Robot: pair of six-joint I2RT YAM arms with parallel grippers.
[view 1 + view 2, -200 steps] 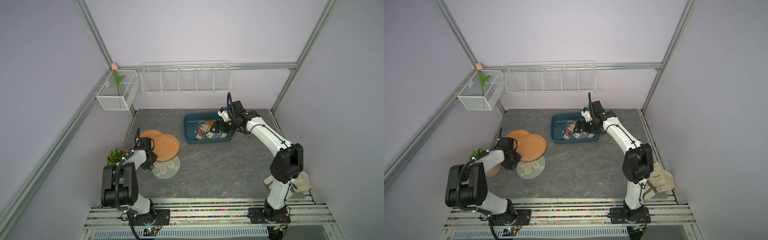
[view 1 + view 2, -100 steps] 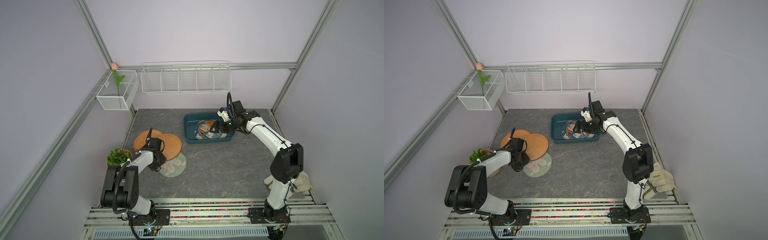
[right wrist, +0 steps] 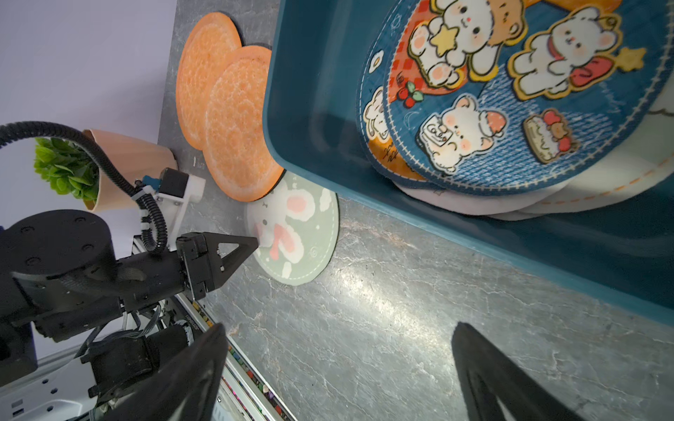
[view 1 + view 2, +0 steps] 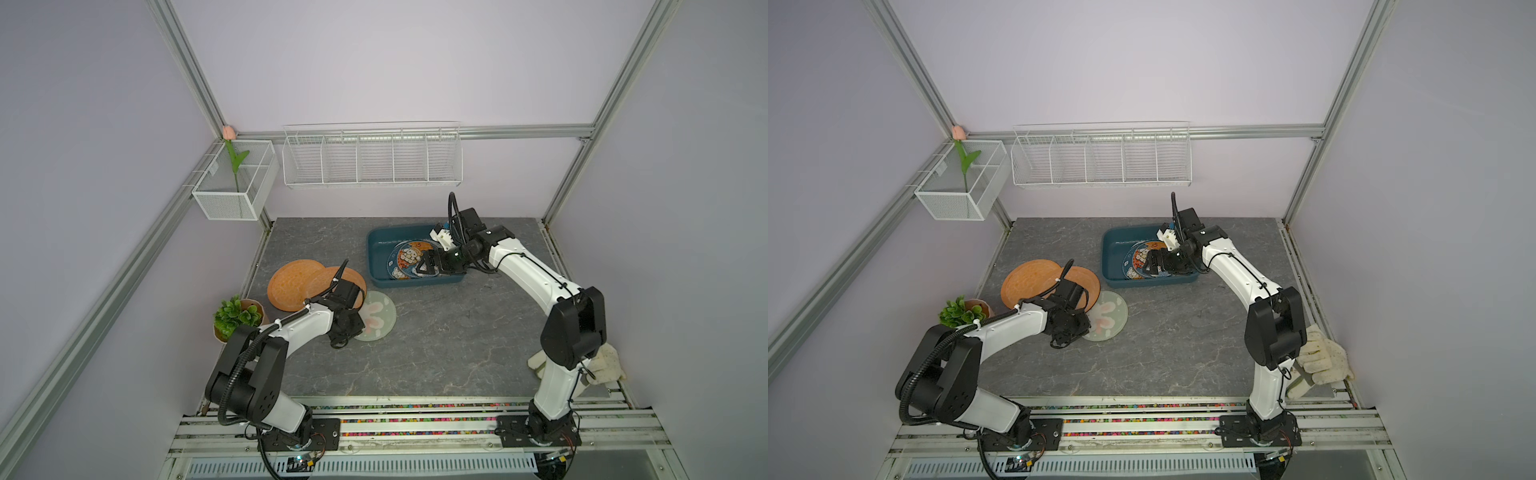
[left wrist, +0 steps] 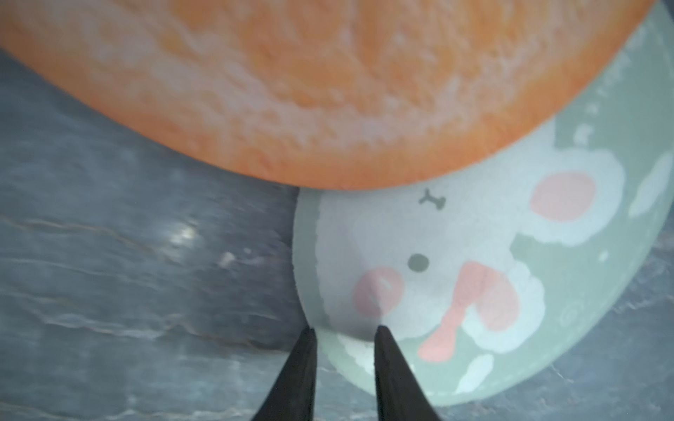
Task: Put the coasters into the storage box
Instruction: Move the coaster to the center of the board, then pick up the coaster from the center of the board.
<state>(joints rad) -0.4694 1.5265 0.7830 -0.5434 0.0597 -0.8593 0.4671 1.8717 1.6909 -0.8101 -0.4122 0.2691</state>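
1. Teal plastic storage box, far side of worktop; holding an overlapping pile of coasters, blue cartoon-print disc uppermost, cream ones beneath; bare floor showing at one end, presumably room for the rest.
2. Orange textured coasters, two, overlapping, flat on worktop near the box's corner; not yet stored.
3. Pale green rabbit-print coaster, flat on worktop, one edge tucked under the nearer orange disc; probably next to go, being closest to the left arm.
4. Left tool: narrowly parted, nothing seen clamped; one tip over the green rim, the other over bare worktop; likely set low to nudge or lift that thin edge.
5. Right tool: spread wide, empty; poised by the box's near wall, seemingly clear of the pile and ready to take the green coaster.
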